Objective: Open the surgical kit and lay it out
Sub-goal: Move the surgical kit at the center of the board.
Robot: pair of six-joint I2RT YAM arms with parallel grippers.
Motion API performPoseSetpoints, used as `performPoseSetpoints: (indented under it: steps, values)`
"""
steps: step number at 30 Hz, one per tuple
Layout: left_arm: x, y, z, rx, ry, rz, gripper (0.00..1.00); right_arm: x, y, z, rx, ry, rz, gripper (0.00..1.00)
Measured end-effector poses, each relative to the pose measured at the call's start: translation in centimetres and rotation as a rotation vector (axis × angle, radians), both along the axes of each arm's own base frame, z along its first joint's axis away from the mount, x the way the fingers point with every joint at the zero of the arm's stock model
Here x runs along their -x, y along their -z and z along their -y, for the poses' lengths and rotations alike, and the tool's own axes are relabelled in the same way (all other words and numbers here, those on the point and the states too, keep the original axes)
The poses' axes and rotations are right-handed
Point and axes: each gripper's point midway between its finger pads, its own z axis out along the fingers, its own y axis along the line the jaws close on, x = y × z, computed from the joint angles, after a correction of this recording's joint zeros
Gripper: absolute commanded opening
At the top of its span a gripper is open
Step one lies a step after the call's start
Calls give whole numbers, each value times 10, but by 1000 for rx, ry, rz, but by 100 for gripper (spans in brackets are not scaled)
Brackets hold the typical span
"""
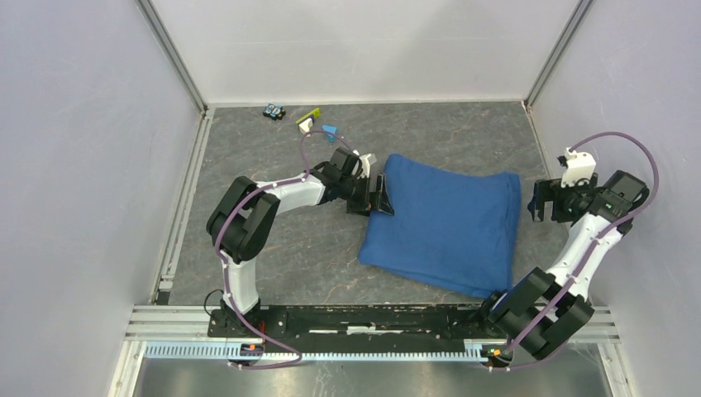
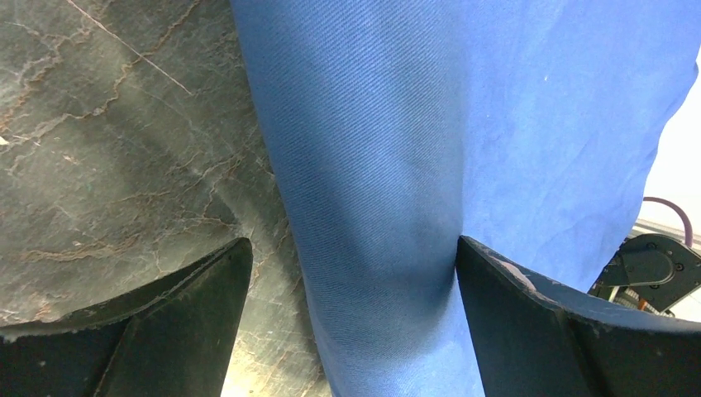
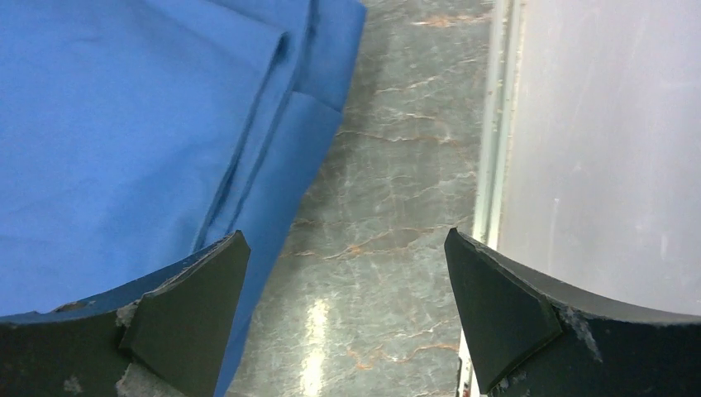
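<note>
The surgical kit is a closed bundle in a large blue cloth wrap (image 1: 446, 219) lying mid-table; its contents are hidden. My left gripper (image 1: 382, 197) is low at the wrap's left edge. In the left wrist view it (image 2: 351, 244) stands open and straddles the edge of the blue cloth (image 2: 463, 124), one finger over the bare table and the other against the fabric. My right gripper (image 1: 539, 203) hovers just off the wrap's right edge. In the right wrist view it (image 3: 343, 236) is open over bare table, with the folded cloth (image 3: 124, 107) beside its left finger.
A small dark toy (image 1: 274, 111) and a white-yellow-blue block toy (image 1: 312, 122) lie at the back left of the grey marbled table (image 1: 273, 256). Enclosure walls stand on three sides, with the right wall's metal rail (image 3: 488, 165) close to my right gripper.
</note>
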Motion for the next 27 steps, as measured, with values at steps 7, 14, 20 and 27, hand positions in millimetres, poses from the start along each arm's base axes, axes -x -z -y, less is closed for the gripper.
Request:
performPoseSetpoints:
  steps: [7,14,20,27]
  values:
    - [0,0,0,-4,-3,1,100,6,26,-52,-109,-141,-54,98]
    - [0,0,0,-5,-3,2,100,21,74,-90,-201,-197,-170,98]
    - [0,0,0,-5,-3,2,100,21,91,-83,-194,-156,-194,98]
    - [0,1,0,-1,-3,4,92,20,111,-84,-256,-140,-247,95]
